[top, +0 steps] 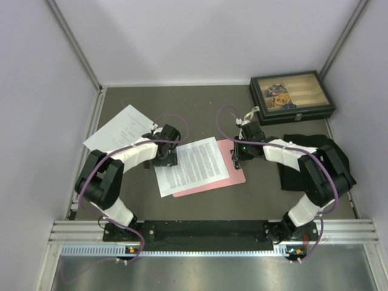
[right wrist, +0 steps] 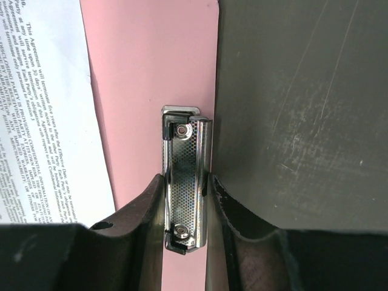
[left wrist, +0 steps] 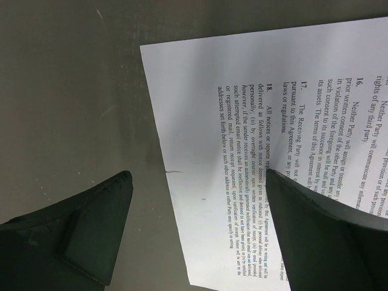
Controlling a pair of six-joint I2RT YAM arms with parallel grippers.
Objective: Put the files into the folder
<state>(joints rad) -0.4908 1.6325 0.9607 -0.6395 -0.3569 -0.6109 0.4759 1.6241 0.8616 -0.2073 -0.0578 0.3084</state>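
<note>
Overhead view looks down — wrist views, close-up, share the printed sheet (left wrist: 254, 151).

- We record the left arm (top: 100, 182) and the right arm (top: 327, 176): black joints, white sleeves.
- A purple cable (top: 173, 117) loops along each arm.
- The fingers (left wrist: 73, 236) are dark, matte and wedge-shaped.
- A green light (top: 243, 147) shows at the right wrist.

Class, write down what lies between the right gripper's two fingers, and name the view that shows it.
The metal clip of the pink folder lies there, closely flanked by the right gripper; the right wrist view shows it.
</note>
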